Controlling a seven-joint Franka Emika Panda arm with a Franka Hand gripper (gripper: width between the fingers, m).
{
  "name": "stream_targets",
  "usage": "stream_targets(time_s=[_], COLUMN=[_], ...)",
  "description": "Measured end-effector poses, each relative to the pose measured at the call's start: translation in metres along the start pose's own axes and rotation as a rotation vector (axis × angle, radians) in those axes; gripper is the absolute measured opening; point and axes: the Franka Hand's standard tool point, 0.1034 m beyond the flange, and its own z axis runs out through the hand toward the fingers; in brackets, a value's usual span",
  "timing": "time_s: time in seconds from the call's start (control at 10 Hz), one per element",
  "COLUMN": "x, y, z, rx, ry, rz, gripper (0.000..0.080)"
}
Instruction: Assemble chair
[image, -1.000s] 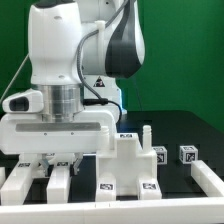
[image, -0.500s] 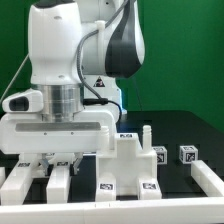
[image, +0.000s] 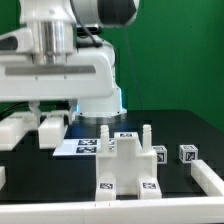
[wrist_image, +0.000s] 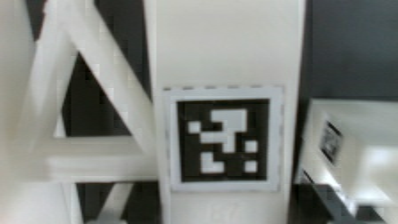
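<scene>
The arm (image: 70, 60) is seen raised above the black table (image: 190, 130), its wrist pointing straight down and its broad white hand body held level across the upper part of the exterior view. Two white pieces hang below the hand at the exterior view's left; the fingers of the gripper (image: 40, 128) are carrying a chair part there. In the wrist view a white slab (wrist_image: 222, 100) with a black-and-white marker tag (wrist_image: 224, 137) fills the picture at close range, beside a frame of white bars (one slanted, one level); the jaws are pinching this slab, though the fingertips themselves are not clearly seen.

On the table, a partly joined chair piece (image: 128, 165) is stood near the front middle, a notched white block with two thin pegs rising from it and tags on its top faces. Behind it the marker board (image: 90, 146) is laid flat at the foot of the arm's base. Two small tagged blocks (image: 186, 155) are set to the exterior view's right, just beside each other, and a white rail (image: 205, 178) runs along the edge there.
</scene>
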Motion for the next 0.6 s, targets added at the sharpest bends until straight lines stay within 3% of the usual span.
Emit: stream_targets(time_s=[0.1,0.2,0.3,0.6], x=[0.005,0.012,0.011,0.012], y=[-0.012,-0.031,-0.038,-0.038], z=[-0.020,-0.030,-0.019,-0.016], rx=[0.019,0.022,0.052,0.036], ry=[-0.020,-0.027,-0.032,-0.040], rz=[0.053,0.084,0.122,0.126], gripper=[0.0285,0.0285,0.0285,0.0286])
